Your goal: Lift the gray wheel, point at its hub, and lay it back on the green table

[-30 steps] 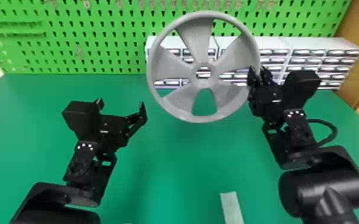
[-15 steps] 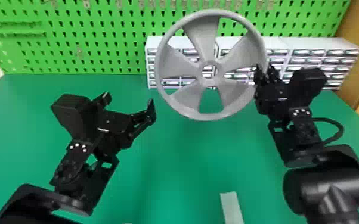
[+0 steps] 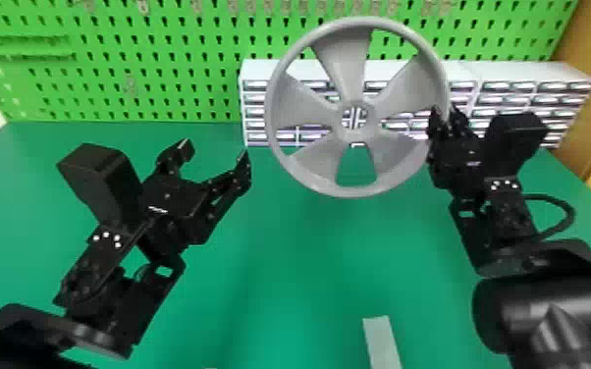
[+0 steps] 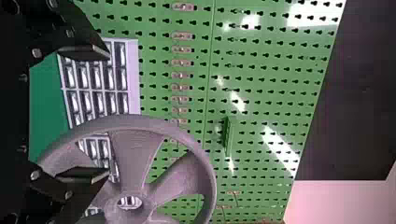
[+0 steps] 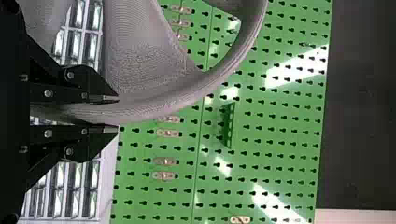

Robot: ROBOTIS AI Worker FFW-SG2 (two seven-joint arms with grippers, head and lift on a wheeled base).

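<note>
With the flat green counter (image 3: 304,255) below the gray, round, five-spoked plastic wheel (image 3: 351,93), hold steady, pinching its rim (image 5: 187,92) in the black right gripper (image 5: 117,114). Close the black left gripper (image 3: 217,151), spread on the wheel's left, then ease toward the hub (image 3: 357,134), avoiding a bump.

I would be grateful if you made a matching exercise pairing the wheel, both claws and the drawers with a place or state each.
Things:
1. Wheel
2. Left claw
3. Right claw
4. Drawers

Places or states:
A. Shut on the rim
B. At the back of the table
C. Open and empty
D. Held up off the table

Pairs: 1-D, 2-C, 3-A, 4-B
</note>
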